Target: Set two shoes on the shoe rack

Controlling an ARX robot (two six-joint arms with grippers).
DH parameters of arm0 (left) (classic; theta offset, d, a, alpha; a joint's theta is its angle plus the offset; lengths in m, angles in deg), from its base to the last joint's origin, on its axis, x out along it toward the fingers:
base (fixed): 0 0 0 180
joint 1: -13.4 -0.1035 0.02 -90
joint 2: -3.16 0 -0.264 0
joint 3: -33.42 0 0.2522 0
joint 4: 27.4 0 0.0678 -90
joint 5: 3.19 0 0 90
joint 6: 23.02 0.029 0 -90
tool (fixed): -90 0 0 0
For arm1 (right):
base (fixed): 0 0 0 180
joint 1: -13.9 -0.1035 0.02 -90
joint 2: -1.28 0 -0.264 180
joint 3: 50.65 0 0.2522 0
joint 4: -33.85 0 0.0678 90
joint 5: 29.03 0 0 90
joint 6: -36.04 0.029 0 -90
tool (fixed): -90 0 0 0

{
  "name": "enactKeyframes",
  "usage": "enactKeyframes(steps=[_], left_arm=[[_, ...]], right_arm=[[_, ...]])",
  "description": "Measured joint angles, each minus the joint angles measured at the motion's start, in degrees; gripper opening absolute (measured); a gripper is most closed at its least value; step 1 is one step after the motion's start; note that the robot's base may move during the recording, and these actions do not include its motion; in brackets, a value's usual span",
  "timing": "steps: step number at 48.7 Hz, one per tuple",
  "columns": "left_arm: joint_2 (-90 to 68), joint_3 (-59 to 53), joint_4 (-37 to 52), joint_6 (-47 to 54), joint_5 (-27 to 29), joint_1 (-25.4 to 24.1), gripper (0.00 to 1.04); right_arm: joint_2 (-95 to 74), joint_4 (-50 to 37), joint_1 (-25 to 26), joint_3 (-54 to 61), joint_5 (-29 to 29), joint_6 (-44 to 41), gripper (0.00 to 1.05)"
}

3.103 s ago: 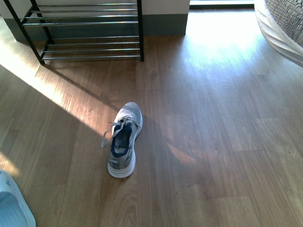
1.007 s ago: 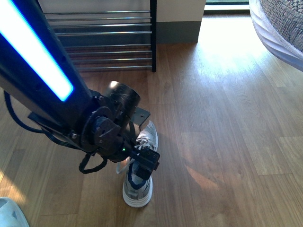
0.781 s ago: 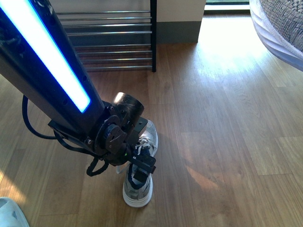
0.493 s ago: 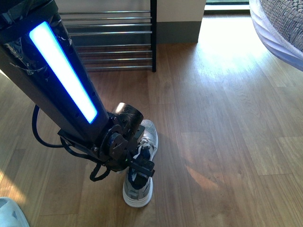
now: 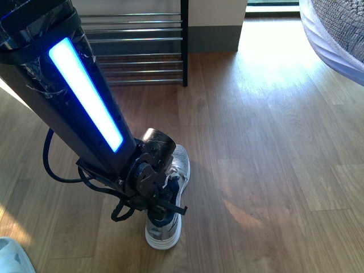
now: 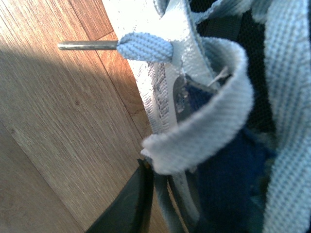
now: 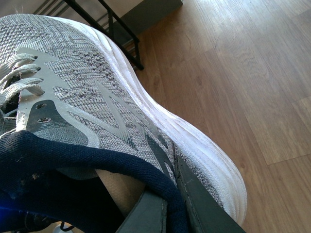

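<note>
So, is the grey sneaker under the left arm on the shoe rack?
No, the grey sneaker lies on the wood floor, apart from the shoe rack.

Bright sun patch on floor (image 5: 273, 62), long shadows, glaring blue light strip (image 5: 85, 94).

Floor sneaker (image 5: 164, 233): middle hidden under left gripper (image 5: 162, 205).
Held sneaker (image 7: 97, 87): toe cropped.
Shoe rack (image 5: 184, 45): top cropped, partly behind left arm (image 5: 85, 102).
Slide (image 5: 8, 259): mostly cropped.

Front view looks down at the floor (image 5: 273, 142), sharing one sneaker (image 5: 164, 232) with the close-up left wrist view.
</note>
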Motion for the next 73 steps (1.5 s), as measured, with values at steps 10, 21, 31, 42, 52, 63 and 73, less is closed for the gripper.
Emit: enactKeyframes(steps=[10,21,31,42,52,63,73], left_arm=[[0.0,-0.7,1.2,-2.5,0.0,0.0,0.02],[1.6,-3.9,4.5,-5.4,0.2,-0.6,0.02],[8.6,-11.5,9.8,-9.0,0.6,-1.9,0.02],[31.6,-28.3,18.3,-11.0,3.5,-4.5,0.02],[51.3,-41.2,19.0,-12.3,7.0,-8.9,0.02],[85.0,-53.3,6.3,-14.1,13.7,-11.8,0.02],[109.1,-55.3,-6.0,-14.0,17.2,-12.4,0.02]], right_arm=[[0.0,0.0,0.0,0.0,0.0,0.0,0.01],[0.0,0.0,0.0,0.0,0.0,0.0,0.01],[0.0,0.0,0.0,0.0,0.0,0.0,0.01],[0.0,0.0,0.0,0.0,0.0,0.0,0.01],[0.0,0.0,0.0,0.0,-0.1,0.0,0.01],[0.0,0.0,0.0,0.0,0.0,0.0,0.01],[0.0,0.0,0.0,0.0,0.0,0.0,0.01]])
